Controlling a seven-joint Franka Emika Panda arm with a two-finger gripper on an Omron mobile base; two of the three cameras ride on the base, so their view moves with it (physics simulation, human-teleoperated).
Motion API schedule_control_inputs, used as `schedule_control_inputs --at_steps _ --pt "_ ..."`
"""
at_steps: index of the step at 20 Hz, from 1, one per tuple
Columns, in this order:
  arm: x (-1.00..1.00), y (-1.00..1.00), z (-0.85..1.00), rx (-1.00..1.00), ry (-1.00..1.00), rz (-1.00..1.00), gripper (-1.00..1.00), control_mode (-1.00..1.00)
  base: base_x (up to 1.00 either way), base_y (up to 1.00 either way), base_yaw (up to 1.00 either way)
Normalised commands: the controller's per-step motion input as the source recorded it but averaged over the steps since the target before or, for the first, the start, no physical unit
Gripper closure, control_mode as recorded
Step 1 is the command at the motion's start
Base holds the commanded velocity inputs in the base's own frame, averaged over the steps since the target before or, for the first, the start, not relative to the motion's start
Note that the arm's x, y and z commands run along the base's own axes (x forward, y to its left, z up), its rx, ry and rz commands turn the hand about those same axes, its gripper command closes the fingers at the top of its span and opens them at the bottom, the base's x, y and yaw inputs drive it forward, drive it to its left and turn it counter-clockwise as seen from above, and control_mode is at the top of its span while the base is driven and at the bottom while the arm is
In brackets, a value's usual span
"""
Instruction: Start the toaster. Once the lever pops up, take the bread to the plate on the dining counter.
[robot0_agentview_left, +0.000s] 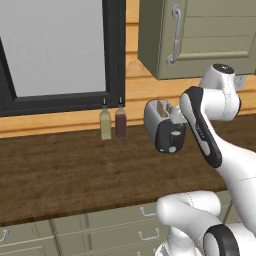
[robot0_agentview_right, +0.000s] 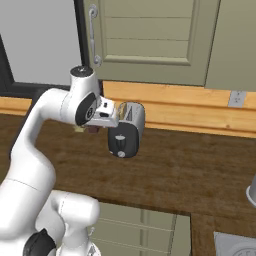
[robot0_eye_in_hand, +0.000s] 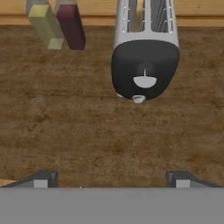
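Ahead of the gripper (robot0_eye_in_hand: 112, 178), whose two dark tips stand spread wide with nothing between them, the toaster (robot0_eye_in_hand: 144, 52) sits on the dark wood tabletop (robot0_eye_in_hand: 65, 122), its far end cut off by the frame edge. A pale strip in one slot may be the bread, hard to make out. The lever (robot0_eye_in_hand: 145, 81) shows on the black end panel facing the gripper, well apart from the tips. Two bottles (robot0_eye_in_hand: 57, 26) stand ahead to the left. From the base views, the wrist and hand are beside the toaster, partly covering it.
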Motion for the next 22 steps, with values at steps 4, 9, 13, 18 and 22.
schedule_control_inputs --at_steps 4,9,13,18,22 --pt "-0.04 -0.48 -0.32 0.0 -0.05 0.0 -1.0 -1.0 0.0 0.0 0.0" --pt "0.11 -0.12 -0.3 -0.02 0.0 0.0 -1.0 -1.0 0.0 0.0 0.0" --pt "0.28 0.0 -0.19 -0.04 0.0 0.0 1.0 -1.0 0.0 0.0 0.0" --pt "0.35 0.0 -0.01 0.0 0.0 0.0 1.0 -1.0 0.0 0.0 0.0" --pt "0.29 0.0 0.0 0.0 0.0 0.0 1.0 -1.0 0.0 0.0 0.0"
